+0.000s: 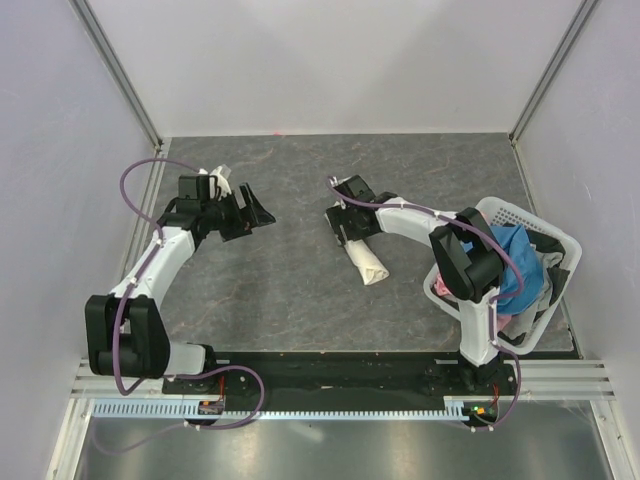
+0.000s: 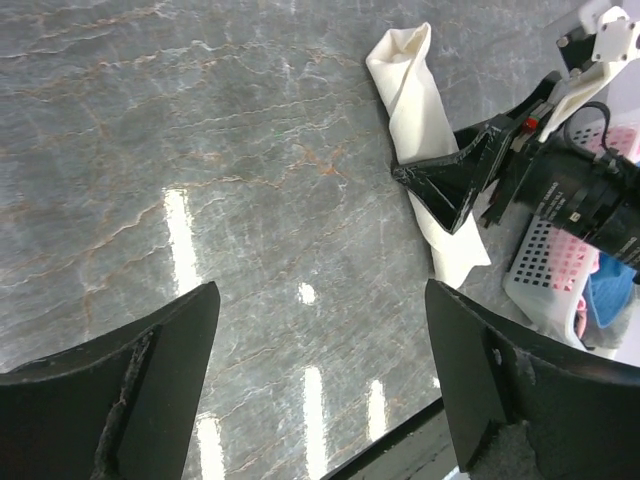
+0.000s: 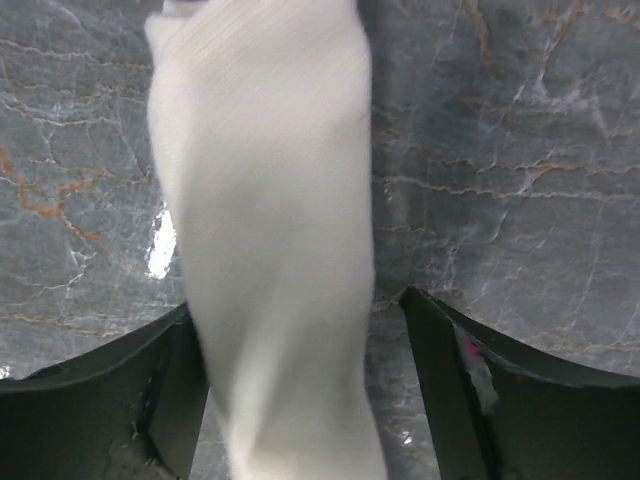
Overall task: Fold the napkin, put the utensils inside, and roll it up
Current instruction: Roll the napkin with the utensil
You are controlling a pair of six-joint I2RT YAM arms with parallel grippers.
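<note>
On my far left, the left gripper [image 1: 256, 214] hangs over bare grey table [image 1: 300, 300], well apart from the cloth. Through its wrist camera I see both black fingers [image 2: 150, 370] spread wide, with only the marbled surface between them. That claw is apart and holds nothing.

Moving right, the napkin [image 1: 368, 264] lies near the middle of the table as a cream-white roll, running on a slant from its far-left end to its near-right end. The right gripper [image 1: 340, 225] sits over the far end of that roll. In its wrist view the roll runs down between the two fingers [image 3: 470, 400]. The finger on the left of that view is right up against the cloth and the other stands off with a strip of table showing, so I call this claw apart, straddling the napkin rather than clamped on it.

At the right edge a white basket [image 1: 497, 204] sits tilted beside the right arm, with a blue cloth [image 1: 510, 265] in it and a pink cloth [image 1: 441, 286] showing at its near-left side.
</note>
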